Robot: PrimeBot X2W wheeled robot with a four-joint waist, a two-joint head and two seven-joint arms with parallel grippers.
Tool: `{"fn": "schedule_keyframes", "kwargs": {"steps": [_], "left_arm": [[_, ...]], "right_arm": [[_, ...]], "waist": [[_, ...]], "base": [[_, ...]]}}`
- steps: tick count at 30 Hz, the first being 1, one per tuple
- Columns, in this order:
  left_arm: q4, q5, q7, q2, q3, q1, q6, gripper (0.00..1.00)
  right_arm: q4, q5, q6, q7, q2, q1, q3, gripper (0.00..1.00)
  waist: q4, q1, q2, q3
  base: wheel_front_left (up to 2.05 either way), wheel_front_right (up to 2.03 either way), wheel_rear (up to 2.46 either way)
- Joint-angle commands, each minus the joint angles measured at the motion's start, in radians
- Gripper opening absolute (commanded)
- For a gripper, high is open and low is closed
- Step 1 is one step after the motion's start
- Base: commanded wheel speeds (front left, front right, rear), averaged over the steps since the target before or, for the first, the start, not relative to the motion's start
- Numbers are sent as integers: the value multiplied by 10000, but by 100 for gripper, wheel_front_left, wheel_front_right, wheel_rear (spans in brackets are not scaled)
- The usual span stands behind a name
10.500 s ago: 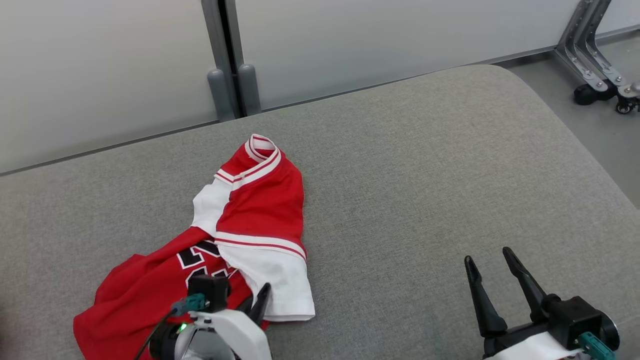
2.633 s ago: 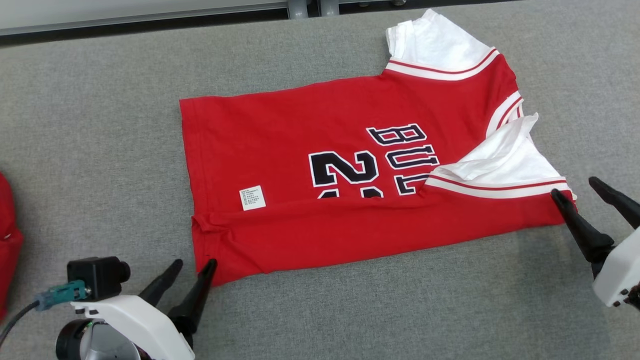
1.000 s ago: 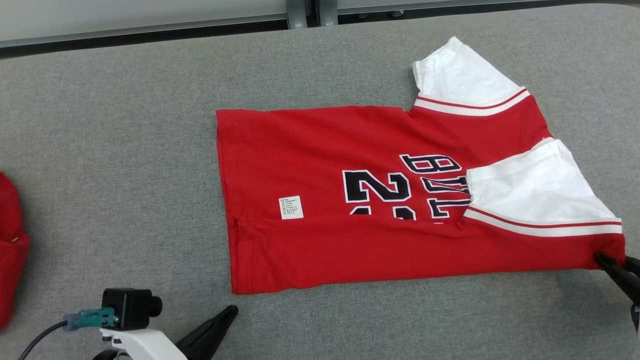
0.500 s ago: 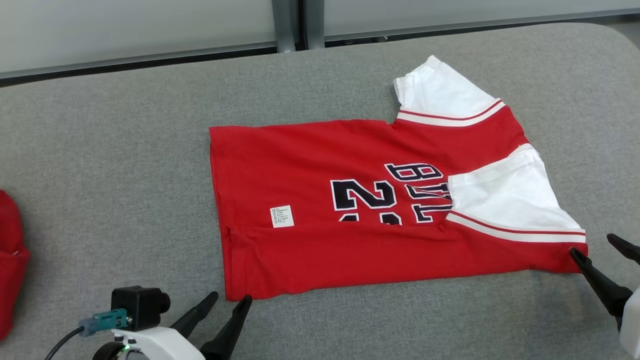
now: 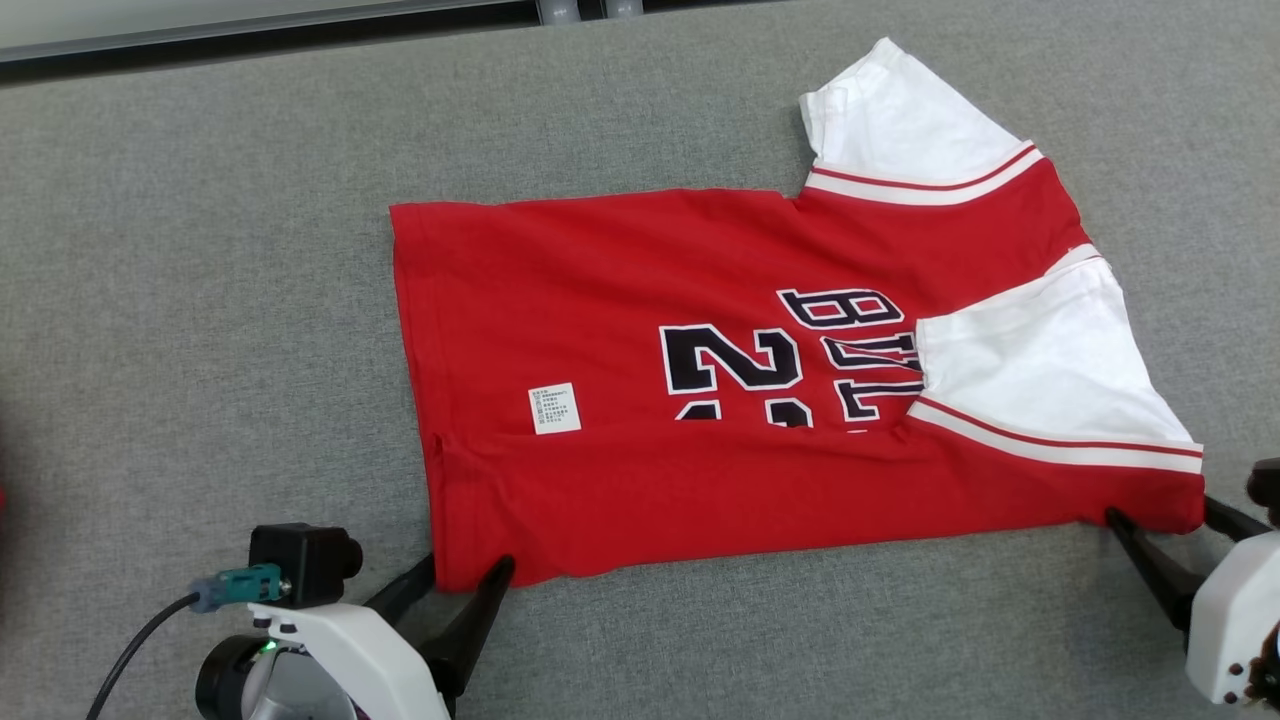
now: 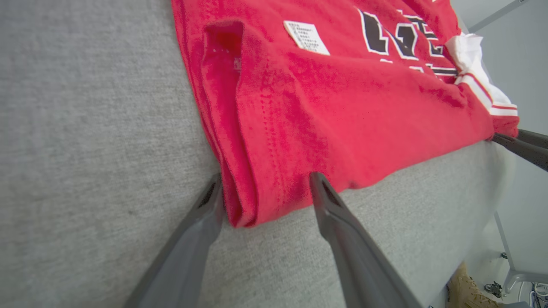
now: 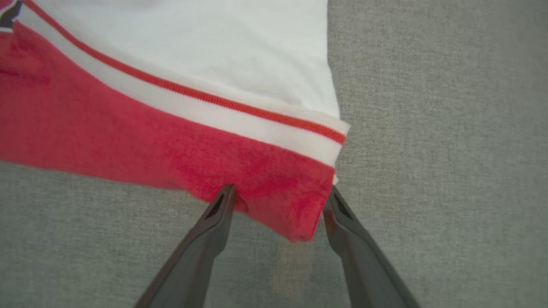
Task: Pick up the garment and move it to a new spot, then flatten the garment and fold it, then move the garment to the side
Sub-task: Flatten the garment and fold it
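We see the garment [image 5: 700, 300] spread on the grey padded surface [image 5: 200, 300], lying sideways with its hem to the left and its shoulders to the right; it is a red jersey with white sleeves and black numerals [image 5: 730, 360] edged in white; its near long edge is turned up over the body, so a red band covers the lower part of the numerals; a small white label [image 5: 554, 408] sits on the red cloth just beyond that band, toward the left. The far sleeve [image 5: 890, 115] points away to the far right; the near sleeve [image 5: 1040, 360] is laid back over the chest, hiding part of the lettering.

The left gripper [image 5: 467, 562] is at the near left corner of the garment, released, its two dark fingers spread to either side of that corner; in the left wrist view the left gripper [image 6: 265, 177] has the folded corner lying between its tips, flat on the surface and not pinched. The right gripper [image 5: 1160, 510] is at the near right corner, also released; in the right wrist view its [image 7: 280, 189] fingers straddle the red corner just below the white and red striped band, the tips at the cloth's edge and the cloth resting loose on the grey surface.
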Motion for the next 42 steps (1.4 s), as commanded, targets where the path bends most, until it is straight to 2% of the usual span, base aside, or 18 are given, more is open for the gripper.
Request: {"fn": "schedule_keyframes", "kwargs": {"steps": [1, 2, 3, 4, 5, 12, 15, 19, 20, 21, 22, 23, 24, 27, 30, 33, 36, 42], "left_arm": [[201, -131, 191, -57, -178, 0, -51, 21], [251, -196, 240, -94, -238, 32, -137, 0], [292, -216, 261, -104, -314, 58, -243, 0], [301, -237, 188, -130, -302, 84, -292, 0], [314, -291, 165, -156, -307, 118, -346, 0], [-35, -611, -8, 0, -206, 778, -448, 0], [-766, -798, -179, 241, -16, 1525, -195, 0], [-1410, -1028, -290, 301, 43, 2311, 78, 0], [-1444, -1046, -337, 228, 43, 2412, 163, 0], [-1437, -976, -342, 170, -60, 2420, 175, 31], [-1382, -916, -343, 68, -170, 2417, 217, 78], [-1382, -916, -343, 68, -170, 2417, 217, 78], [-1311, -844, -322, 4, -291, 2391, 248, 100], [-1124, -514, -400, -51, -341, 2226, 536, 100], [-1099, 60, -579, 295, 13, 2053, 1133, 100], [-1638, 362, -518, 580, 374, 1569, 1442, 100], [-1896, 611, -146, 906, 654, 522, 1452, 100], [-965, 928, 908, 316, 291, -2767, 939, 100]], "right_arm": [[107, 40, -2, -39, 1, -146, 93, 100], [217, 101, -2, -65, 2, -203, 226, 100], [370, 248, -2, -56, 32, -234, 375, 76], [477, 420, -2, -54, 62, -254, 474, 27], [574, 521, -2, -64, -1, -266, 522, 0], [713, 1181, -2, -97, -885, 133, 771, 0], [301, 1781, -2, 378, -1597, 691, 1056, 0], [-46, 2290, -2, 794, -2088, 1171, 1138, 0], [-53, 2389, -2, 917, -2099, 1254, 1144, 5], [-43, 2447, -2, 1038, -2084, 1297, 1152, 31], [-100, 2445, -2, 1113, -2058, 1279, 1194, 72], [-100, 2445, -2, 1113, -2058, 1279, 1194, 72], [-126, 2428, -2, 1188, -2028, 1275, 1202, 100], [-404, 2198, -2, 1221, -2204, 1193, 1080, 100], [-1168, 2341, -2, 1276, -2403, 960, 775, 100], [-2186, 2505, -2, 1340, -2862, 285, 275, 100], [-2610, 2308, -2, 1372, -2993, -885, -91, 100], [-1711, 1600, -2, 1865, -2756, -4594, 660, 100]], "waist": [[13, 0, 0, -43], [32, 0, 0, -111], [54, 0, 0, -203], [77, 0, 0, -309], [113, 0, 0, -424], [405, 0, 0, -1467], [581, 0, 0, -1838], [716, 0, 0, -1792], [744, 0, 0, -1724], [768, 0, 0, -1654], [785, 0, 0, -1605], [785, 0, 0, -1605], [798, 0, 0, -1570], [782, 0, 0, -1445], [689, 0, 0, -1262], [609, 0, 0, -842], [692, 0, 0, -150], [1282, 0, 0, 1642]], "base": [[0, 0, 0], [0, 0, 0], [0, 0, 0], [0, 0, 0], [0, 0, 0], [0, 0, 0], [0, 0, 0], [0, 0, 0], [0, 0, 0], [0, 0, 0], [0, 0, 0], [0, 0, 0], [0, 0, 0], [0, 0, 0], [0, 0, 0], [0, 0, 0], [0, 0, 0], [0, 0, 0]]}}
